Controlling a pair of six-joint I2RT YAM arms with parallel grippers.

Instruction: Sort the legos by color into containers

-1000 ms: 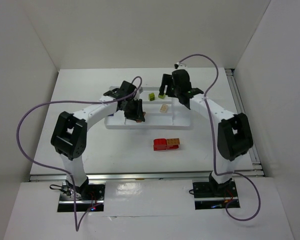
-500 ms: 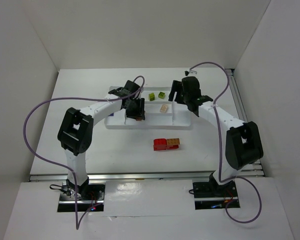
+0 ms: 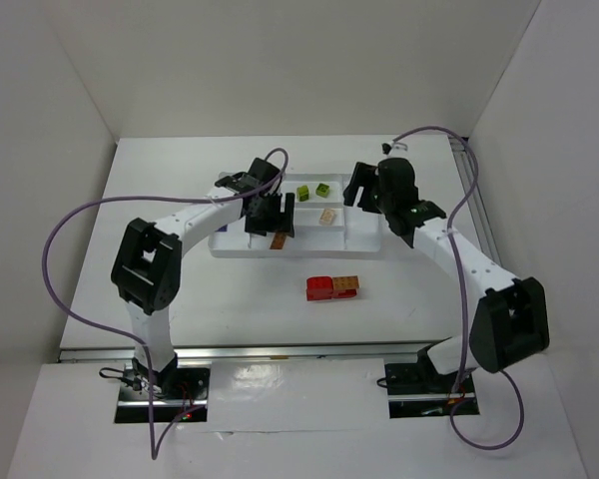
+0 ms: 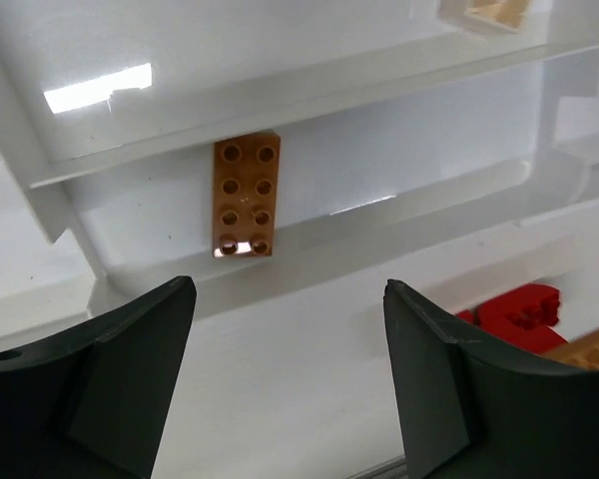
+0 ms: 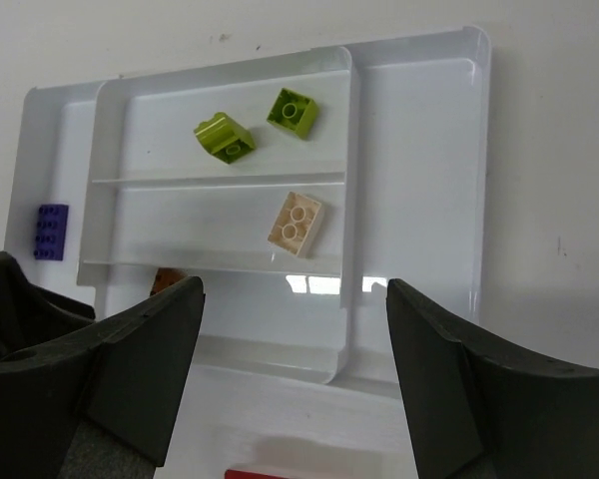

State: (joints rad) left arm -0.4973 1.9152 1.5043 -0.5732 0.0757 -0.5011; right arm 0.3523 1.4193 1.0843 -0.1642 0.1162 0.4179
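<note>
Right tool [image 5: 292, 297] retreated from white tray [image 3: 299, 253], open; left tool [image 4: 288, 297] released above orange brick [image 4: 246, 197]. Touching red-orange pair [image 3: 331, 287] beside tray risked missorting together.

I count two lime green bricks [image 5: 225, 137], two orange bricks [image 4: 246, 197], one cream brick [image 5: 297, 224], one purple brick [image 5: 52, 232], one red brick [image 3: 321, 288] — one tray [image 5: 419, 200].

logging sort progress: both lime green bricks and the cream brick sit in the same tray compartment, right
Not quite. The two lime green bricks share the far compartment of the tray, but the cream brick lies in the next compartment toward the arms, across a divider. The right wrist view shows it.
</note>
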